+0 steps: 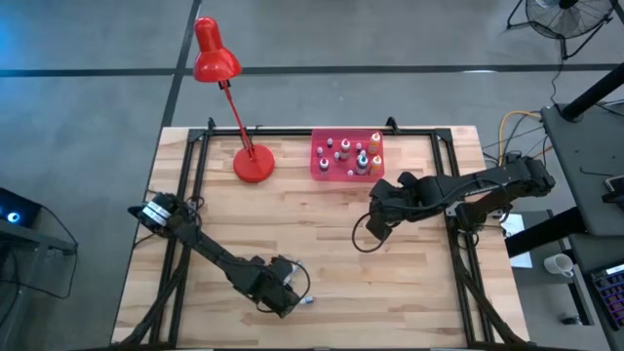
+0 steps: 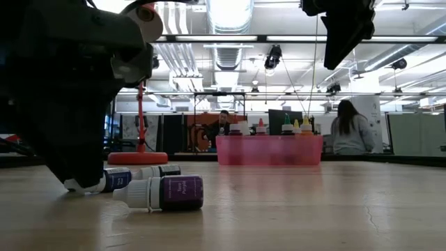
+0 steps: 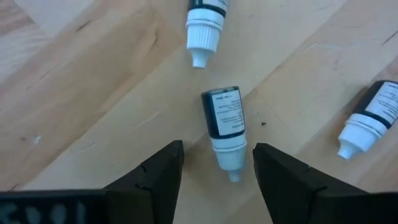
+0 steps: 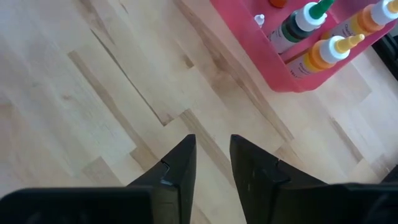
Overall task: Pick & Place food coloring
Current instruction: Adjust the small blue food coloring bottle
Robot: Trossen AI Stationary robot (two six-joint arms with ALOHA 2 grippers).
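The left gripper (image 3: 217, 174) sits low near the surface's (image 1: 322, 253) near edge, fingers apart around the capped end of a small dark bottle (image 3: 225, 127) lying flat (white pointed cap, white label). Two more bottles (image 3: 204, 25) lie just beside it. Wide bare wood separates them from the pink tray (image 1: 346, 156) at the far edge, where other bottles stand upright. The right gripper (image 4: 211, 168) hangs empty just near of the tray, fingers narrowly apart.
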